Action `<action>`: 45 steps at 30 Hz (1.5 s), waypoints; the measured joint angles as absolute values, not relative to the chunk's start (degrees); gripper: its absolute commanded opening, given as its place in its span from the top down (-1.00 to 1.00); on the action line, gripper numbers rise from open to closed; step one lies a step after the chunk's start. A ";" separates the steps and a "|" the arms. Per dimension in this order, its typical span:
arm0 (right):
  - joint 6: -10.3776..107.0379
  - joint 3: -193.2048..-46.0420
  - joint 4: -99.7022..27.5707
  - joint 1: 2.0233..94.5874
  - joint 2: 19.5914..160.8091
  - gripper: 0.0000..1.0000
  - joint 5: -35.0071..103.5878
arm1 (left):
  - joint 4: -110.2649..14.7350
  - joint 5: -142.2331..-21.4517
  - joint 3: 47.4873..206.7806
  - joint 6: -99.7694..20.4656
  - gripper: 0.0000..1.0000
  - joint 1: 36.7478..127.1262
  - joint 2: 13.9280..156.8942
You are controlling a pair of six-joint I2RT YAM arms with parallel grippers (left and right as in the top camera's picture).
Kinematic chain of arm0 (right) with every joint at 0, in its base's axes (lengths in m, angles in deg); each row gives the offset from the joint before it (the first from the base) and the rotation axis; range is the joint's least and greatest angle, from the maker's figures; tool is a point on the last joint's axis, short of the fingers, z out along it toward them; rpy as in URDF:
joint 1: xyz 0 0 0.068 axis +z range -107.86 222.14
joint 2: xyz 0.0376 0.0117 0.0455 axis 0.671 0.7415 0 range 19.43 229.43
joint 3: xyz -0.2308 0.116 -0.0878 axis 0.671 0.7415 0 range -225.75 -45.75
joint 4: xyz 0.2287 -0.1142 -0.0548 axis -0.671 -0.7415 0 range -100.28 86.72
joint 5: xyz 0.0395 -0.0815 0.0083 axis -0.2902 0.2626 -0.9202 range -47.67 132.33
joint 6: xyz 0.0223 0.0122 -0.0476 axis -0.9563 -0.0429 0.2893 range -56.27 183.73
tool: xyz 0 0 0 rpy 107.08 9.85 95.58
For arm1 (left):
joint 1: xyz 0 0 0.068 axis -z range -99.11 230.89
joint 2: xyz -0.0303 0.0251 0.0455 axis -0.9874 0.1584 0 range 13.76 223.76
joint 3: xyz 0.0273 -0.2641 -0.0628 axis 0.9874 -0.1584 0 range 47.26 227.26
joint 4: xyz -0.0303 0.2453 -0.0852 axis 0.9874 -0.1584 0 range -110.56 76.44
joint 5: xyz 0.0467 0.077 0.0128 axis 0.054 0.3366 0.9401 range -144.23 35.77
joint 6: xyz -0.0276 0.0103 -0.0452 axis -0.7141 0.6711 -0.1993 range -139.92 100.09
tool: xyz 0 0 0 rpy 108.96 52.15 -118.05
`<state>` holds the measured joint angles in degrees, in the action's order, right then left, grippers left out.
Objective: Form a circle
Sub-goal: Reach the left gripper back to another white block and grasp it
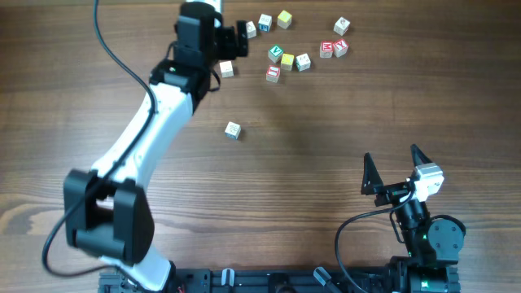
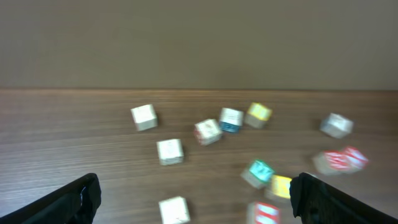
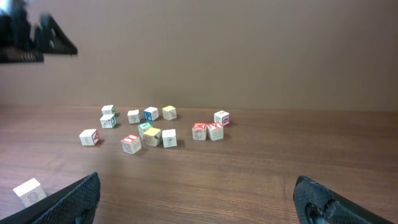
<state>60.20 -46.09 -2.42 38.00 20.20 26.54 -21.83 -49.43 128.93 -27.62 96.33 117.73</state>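
left gripper (image 2: 196, 186) wide open, empty — right gripper (image 3: 198, 186) too; cubes (image 3: 152, 135) scattered.

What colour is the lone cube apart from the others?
The lone cube is pale cream, clearest overhead.

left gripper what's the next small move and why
Probably swing the left gripper toward the white cube behind the lone one and come down over it. Its jaws are open and empty, and that cube sits at the edge of the loose cluster of cubes, which isn't a ring yet.

Overhead, low wrists; cubes (image 1: 286, 61) apparently shared.
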 measured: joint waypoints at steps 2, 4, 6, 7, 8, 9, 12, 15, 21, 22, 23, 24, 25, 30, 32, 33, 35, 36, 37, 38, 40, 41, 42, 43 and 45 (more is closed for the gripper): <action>60.20 -46.09 -2.40 38.00 20.20 -0.99 26.56 | -21.22 -50.59 128.90 -27.69 -0.99 94.54 122.36; 60.20 -46.09 -2.40 38.00 20.20 -0.99 26.54 | -19.91 -51.44 128.86 -28.19 -0.98 94.17 127.08; 60.20 -46.09 -2.40 38.00 20.20 -1.00 26.56 | -18.88 -52.27 128.75 -29.30 -0.91 94.54 131.69; 60.20 -46.09 -2.40 38.00 20.20 -1.00 26.56 | -18.33 -52.64 128.73 -30.11 -0.86 94.80 133.68; 60.20 -46.09 -2.40 38.00 20.20 -0.99 26.56 | -18.18 -52.84 128.71 -30.50 -0.76 94.93 134.67; 60.20 -46.09 -2.42 38.00 20.20 -0.99 26.56 | -18.14 -52.90 128.64 -31.07 -0.54 95.22 135.80; 60.20 -46.09 -2.42 38.00 20.20 -0.99 26.54 | -17.98 -53.30 128.62 -32.54 -0.41 95.85 138.40; 60.20 -46.09 -2.42 38.00 20.20 -0.99 26.54 | -17.72 -53.49 128.49 -34.72 -0.20 95.98 138.84; 60.20 -46.09 -2.42 38.00 20.20 -0.99 26.56 | -16.56 -53.52 128.49 -36.43 -0.12 95.98 138.84; 60.20 -46.09 -2.42 38.00 20.20 -0.99 26.56 | -16.19 -53.52 128.49 -36.58 -0.14 95.98 138.84; 60.20 -46.09 -2.42 38.00 20.20 -0.99 26.54 | -15.65 -53.52 128.49 -36.60 -0.11 95.98 138.84; 60.20 -46.09 -2.42 38.00 20.20 -0.99 26.56 | -15.10 -53.52 128.49 -36.62 -0.03 95.98 138.86; 60.20 -46.09 -2.40 38.00 20.20 -0.99 26.56 | -14.44 -53.52 128.49 -36.65 0.10 95.98 139.02; 60.20 -46.09 -2.42 38.00 20.20 -0.99 26.56 | -13.50 -52.99 128.49 -37.04 0.43 95.98 140.65; 60.20 -46.09 -2.42 38.00 20.20 -0.99 26.56 | -13.44 -52.58 128.49 -37.00 0.47 95.98 140.65; 60.20 -46.09 -2.40 38.00 20.20 -0.99 26.56 | -13.33 -52.38 128.49 -37.00 0.51 95.98 140.65; 60.20 -46.09 -2.42 38.00 20.20 -1.00 26.56 | -13.31 -52.29 128.49 -37.02 0.51 95.98 140.65; 60.20 -46.09 -2.40 38.00 20.20 -0.99 26.54 | -13.35 -52.20 128.51 -37.00 0.50 96.00 140.63; 60.20 -46.09 -2.42 38.00 20.20 -0.99 26.56 | -13.53 -52.16 128.53 -37.00 0.49 96.00 140.61; 60.20 -46.09 -2.40 38.00 20.20 -0.99 26.56 | -13.90 -52.07 128.55 -37.00 0.49 96.15 140.50; 60.20 -46.09 -2.42 38.00 20.20 -0.99 26.56 | -16.83 -51.92 128.55 -37.00 0.50 96.33 139.47; 60.20 -46.09 -2.40 38.00 20.20 -0.99 26.54 | -19.56 -51.88 128.49 -37.00 0.53 96.57 138.29; 60.20 -46.09 -2.40 38.00 20.20 -0.99 26.56 | -21.94 -51.72 128.36 -37.00 0.54 96.99 136.79; 60.20 -46.09 -2.42 38.00 20.20 -1.00 26.54 | -24.30 -51.66 128.29 -37.00 0.53 97.49 135.10; 60.20 -46.09 -2.40 38.00 20.23 -0.99 26.56 | -29.00 -51.50 128.18 -37.00 0.53 98.82 131.08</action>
